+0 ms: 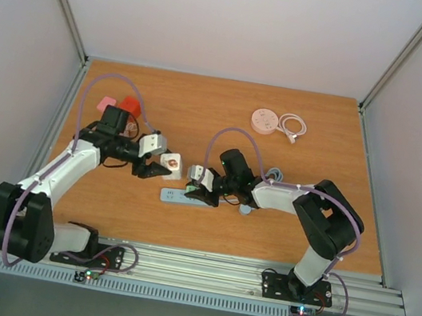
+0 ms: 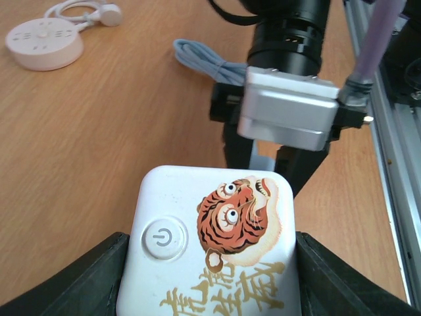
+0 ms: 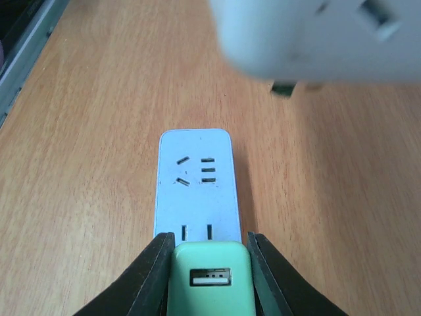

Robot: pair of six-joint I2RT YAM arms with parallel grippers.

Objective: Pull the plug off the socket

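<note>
White plug (image 2: 210,243), a cube with a tiger print and a power button on its face, fills the bottom of the left wrist view. We see it clamped between the left gripper's (image 2: 210,240) dark fingers (image 2: 79,283), one on each side and partly spread to the cube's width. In the overhead view it sits left of centre, just above the strip (image 1: 180,197) and apart from it. In the right wrist view it is a blurred white mass along the top edge, with a dark pin showing beneath it.

Green plug (image 3: 210,276), USB port facing up, stands near the strip's middle at the bottom of the right wrist view. The right gripper (image 3: 210,257) is pinched tight on its two sides. We cannot tell how deep its pins sit. The strip's other slots, further up that frame, are bare.

A coiled grey cable (image 2: 210,62) lies behind the right gripper. A round white socket (image 1: 266,120) and a white cord (image 1: 292,125) lie in the upper right of the overhead view, well apart from the strip. Red and pink items (image 1: 120,105) are at the upper left.
</note>
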